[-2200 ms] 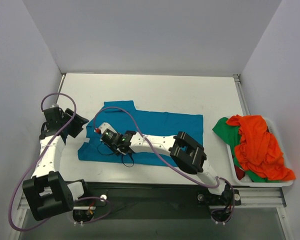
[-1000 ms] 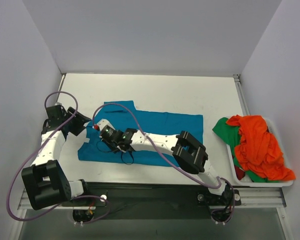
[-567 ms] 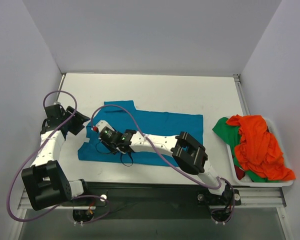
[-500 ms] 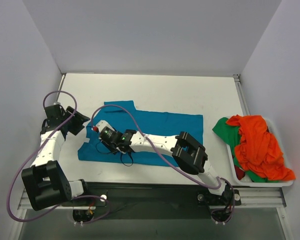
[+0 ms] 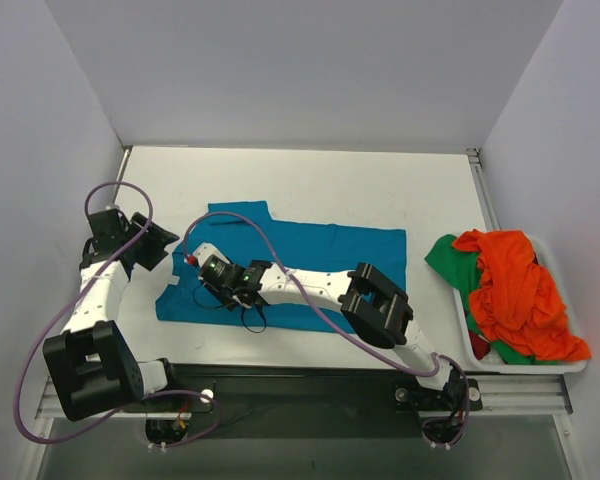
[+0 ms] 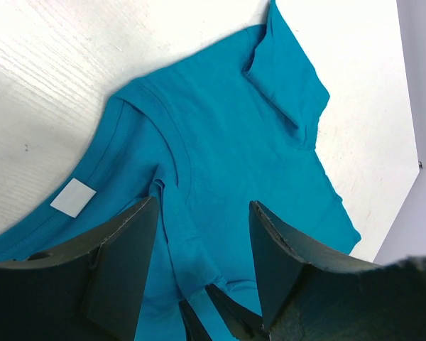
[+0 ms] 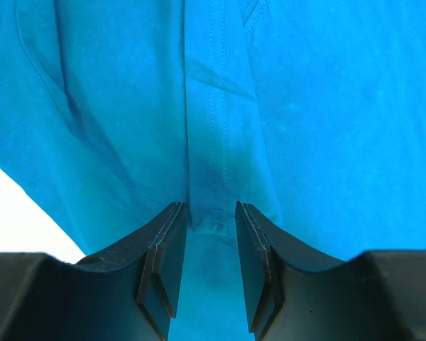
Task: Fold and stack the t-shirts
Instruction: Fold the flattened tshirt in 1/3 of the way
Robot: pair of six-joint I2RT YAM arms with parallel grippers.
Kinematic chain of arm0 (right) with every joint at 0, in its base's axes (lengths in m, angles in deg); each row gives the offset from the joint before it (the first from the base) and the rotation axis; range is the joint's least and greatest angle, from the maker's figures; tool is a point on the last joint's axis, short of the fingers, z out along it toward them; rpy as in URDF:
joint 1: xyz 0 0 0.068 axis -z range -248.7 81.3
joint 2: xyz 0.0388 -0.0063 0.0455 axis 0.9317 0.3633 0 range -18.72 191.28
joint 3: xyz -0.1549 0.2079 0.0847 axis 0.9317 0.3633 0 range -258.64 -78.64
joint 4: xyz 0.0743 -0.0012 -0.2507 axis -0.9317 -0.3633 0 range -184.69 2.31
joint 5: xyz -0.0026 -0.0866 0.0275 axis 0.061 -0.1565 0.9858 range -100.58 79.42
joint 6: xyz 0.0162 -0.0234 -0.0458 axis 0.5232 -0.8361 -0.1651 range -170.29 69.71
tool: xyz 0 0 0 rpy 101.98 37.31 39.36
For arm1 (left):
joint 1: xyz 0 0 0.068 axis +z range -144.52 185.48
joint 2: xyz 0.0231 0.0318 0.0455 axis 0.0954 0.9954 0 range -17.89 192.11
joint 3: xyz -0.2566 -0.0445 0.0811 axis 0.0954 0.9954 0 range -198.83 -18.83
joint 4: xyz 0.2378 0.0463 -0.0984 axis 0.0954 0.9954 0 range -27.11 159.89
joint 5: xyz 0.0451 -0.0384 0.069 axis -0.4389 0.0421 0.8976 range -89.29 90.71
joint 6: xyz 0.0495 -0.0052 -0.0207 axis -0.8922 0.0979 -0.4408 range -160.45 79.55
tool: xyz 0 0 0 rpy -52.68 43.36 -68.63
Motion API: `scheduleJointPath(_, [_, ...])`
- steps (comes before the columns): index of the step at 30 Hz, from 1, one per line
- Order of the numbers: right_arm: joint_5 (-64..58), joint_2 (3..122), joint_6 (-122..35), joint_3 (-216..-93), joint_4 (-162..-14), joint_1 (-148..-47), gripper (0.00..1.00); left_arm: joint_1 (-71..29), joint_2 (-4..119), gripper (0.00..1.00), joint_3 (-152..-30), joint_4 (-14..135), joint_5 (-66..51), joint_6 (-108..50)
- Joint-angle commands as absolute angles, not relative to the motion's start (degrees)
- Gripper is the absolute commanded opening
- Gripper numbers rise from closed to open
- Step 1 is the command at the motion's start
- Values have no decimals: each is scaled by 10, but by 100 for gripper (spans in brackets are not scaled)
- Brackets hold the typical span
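The top external camera sits above and behind the arm bases and looks steeply down from afar, taking in the whole white table (image 5: 310, 175), both arms and the teal-blue t-shirt (image 5: 330, 245) spread on it. The left wrist camera looks out between the dark fingers of the left gripper (image 6: 203, 206), low and slanting across the shirt's collar and one sleeve, while the right wrist camera sits far closer behind the right gripper (image 7: 210, 207), facing almost straight down so that cloth nearly fills its frame. All three views share the shirt's left end as the overhead camera sees it.
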State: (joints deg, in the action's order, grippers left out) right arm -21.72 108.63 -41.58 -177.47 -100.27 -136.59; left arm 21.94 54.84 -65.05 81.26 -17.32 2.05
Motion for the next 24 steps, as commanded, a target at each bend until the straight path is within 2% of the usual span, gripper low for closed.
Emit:
scheduleJointPath(1, [-217,1095,-417,-1769,-1008,-1365,34,226,547,64,-666,802,-178,9])
scheduleJointPath(24, [-210,1105,-415,-1764,-1008,-1362,32,235,556,64,-660,796,-189,10])
